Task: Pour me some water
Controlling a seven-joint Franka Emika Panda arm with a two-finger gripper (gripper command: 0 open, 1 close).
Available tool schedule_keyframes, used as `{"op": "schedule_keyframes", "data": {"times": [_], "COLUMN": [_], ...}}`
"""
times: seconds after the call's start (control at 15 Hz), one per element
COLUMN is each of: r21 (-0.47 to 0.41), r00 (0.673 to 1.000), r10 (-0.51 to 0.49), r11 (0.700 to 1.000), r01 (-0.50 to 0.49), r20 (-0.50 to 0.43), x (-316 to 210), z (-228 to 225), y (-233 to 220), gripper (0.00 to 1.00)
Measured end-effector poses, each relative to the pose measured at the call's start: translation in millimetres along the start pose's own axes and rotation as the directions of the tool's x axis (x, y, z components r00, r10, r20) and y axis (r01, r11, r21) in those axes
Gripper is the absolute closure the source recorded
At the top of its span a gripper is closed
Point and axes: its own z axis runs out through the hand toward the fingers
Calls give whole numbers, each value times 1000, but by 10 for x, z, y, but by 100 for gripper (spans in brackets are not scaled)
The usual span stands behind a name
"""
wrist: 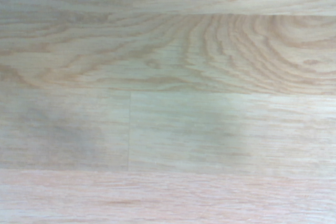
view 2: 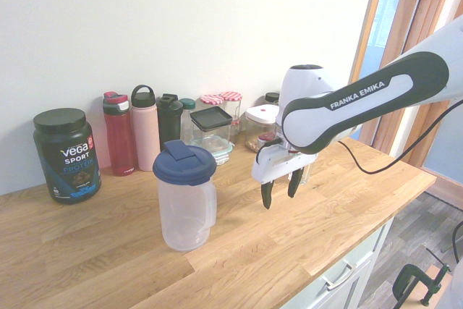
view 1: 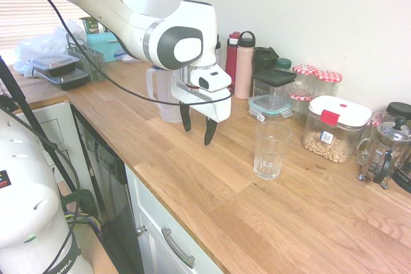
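Note:
A clear plastic pitcher [view 2: 187, 211] with a dark blue lid [view 2: 184, 163] stands upright on the wooden counter [view 1: 212, 178]; in the first exterior view the pitcher [view 1: 162, 97] is partly behind the arm. A clear ribbed drinking glass [view 1: 270, 151] stands upright a little way off. My gripper [view 1: 197, 134] hangs open and empty above the counter between the two, touching neither, with fingers pointing down; the second exterior view also shows the gripper [view 2: 280, 197]. The wrist view shows only bare wood [wrist: 168, 98]. The water cannot be made out in any view.
Along the wall stand a red bottle [view 2: 119, 135], a pink bottle [view 2: 145, 128], a black shaker [view 2: 170, 119], lidded jars [view 1: 329, 85], a clear box with a black lid [view 1: 273, 88], a canister [view 1: 335, 126], a French press [view 1: 385, 149] and a black tub [view 2: 65, 155]. The counter's front edge [view 1: 192, 222] is near.

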Motion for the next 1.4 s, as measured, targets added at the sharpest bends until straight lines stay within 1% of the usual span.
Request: {"op": "schedule_keyframes", "data": {"times": [0.2,0.33,0.47,0.73,0.93,1.07,1.2,1.4], "r21": [-7,10,27,79,143,177,202,256], "r00": [1000,1000,998,992,983,975,969,961], "r10": [-1,-15,-39,-91,-123,-135,-141,-134], "r11": [1000,1000,999,992,979,970,962,947], "r01": [1,16,40,98,142,167,182,196], "r20": [4,-22,-54,-88,-139,-175,-201,-240], "x": [6,-80,-289,-934,-1438,-1780,-2007,-2074], "z": [26,-110,-415,-1129,-1436,-1439,-1358,-1207], "y": [-25,-87,-126,-87,-179,-373,-558,-819], "gripper": [0,0,0,0,0,0,0,0]}}
